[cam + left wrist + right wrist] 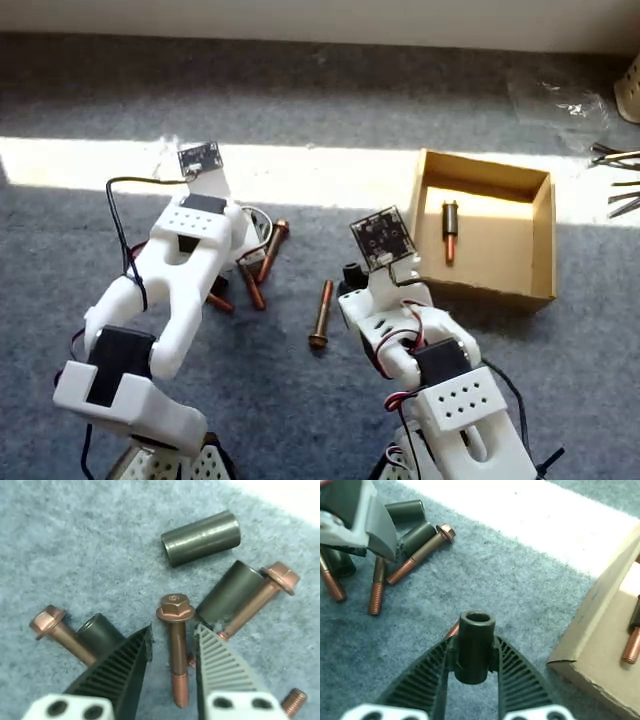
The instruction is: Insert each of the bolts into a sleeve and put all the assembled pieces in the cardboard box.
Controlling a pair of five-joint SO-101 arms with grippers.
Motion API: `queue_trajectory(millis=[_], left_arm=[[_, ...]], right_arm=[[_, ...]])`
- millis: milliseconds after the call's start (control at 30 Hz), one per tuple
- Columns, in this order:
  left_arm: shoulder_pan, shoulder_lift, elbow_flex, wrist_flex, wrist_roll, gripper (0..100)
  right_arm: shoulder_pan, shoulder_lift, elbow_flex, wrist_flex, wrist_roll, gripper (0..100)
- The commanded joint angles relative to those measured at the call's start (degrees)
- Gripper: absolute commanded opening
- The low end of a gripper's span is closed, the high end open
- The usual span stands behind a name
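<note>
My left gripper (173, 632) is open and low over the carpet, its fingers on either side of a copper bolt (176, 630) lying flat. Around it are a loose dark sleeve (201, 537) and two sleeves (230, 597) (97, 632), each with a bolt beside or in it. The right gripper (474, 650) is shut on a black sleeve (476, 642) held upright, bore showing, just left of the cardboard box (535, 235). In the box lies one assembled piece (450, 230). A single bolt (322, 312) lies between the arms.
The left arm (185, 260) covers part of the pile of bolts and sleeves. Metal tools (620, 180) and a clear plastic bag (560, 100) lie at the far right. A sunlit strip crosses the grey carpet behind the box.
</note>
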Motion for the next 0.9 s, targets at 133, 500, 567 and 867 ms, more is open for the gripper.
queue_trajectory(millis=[133,500,567,867], left_arm=[[-0.9,0.8,0.0,-2.0,-1.0,14],[-1.0,10.0,-6.8,-1.1,-3.3,3],[-1.0,10.0,-7.0,-1.2,-3.3,3],[-2.8,5.5,-7.0,0.7,-13.5,1]], right_arm=[[0.7,-1.2,-0.5,-1.7,-0.2,0.3],[0.7,-1.2,-0.5,-1.7,-0.2,0.3],[0.7,-1.2,-0.5,-1.7,-0.2,0.3],[0.5,-1.2,-0.4,-1.7,-0.2,0.3]])
